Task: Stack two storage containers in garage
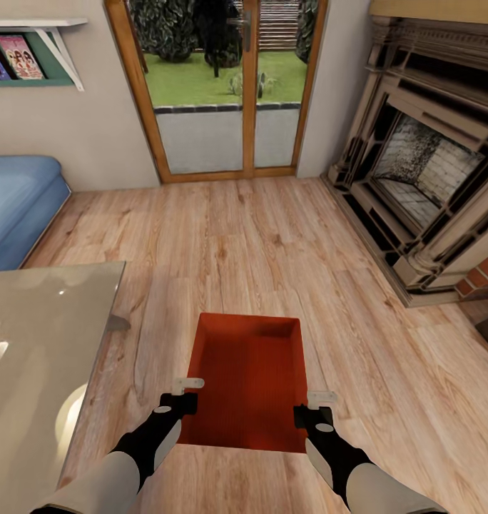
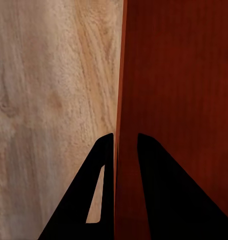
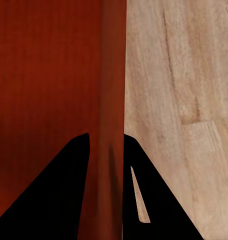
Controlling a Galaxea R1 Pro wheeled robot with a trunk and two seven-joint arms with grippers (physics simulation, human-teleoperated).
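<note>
Head view: one orange-red bin [image 1: 247, 378] sits low in front of the robot over the wood-plank floor [image 1: 272, 243], long axis running near to far. Left gripper [image 1: 178, 397] pinches the bin's left wall, right gripper [image 1: 314, 408] the right wall, both about midway along. Each wrist view shows a finger on either side of its wall [image 2: 119, 100] [image 3: 113, 90], closed on it. Glass doors [image 1: 230, 86] far ahead, fireplace [image 1: 422, 171] right, sofa [image 1: 19, 207] left. Lift looks balanced; neither arm is nearer.

Both arms reach forward, left gripper [image 1: 189, 394] and right gripper [image 1: 312, 405] jaws nearly closed.
</note>
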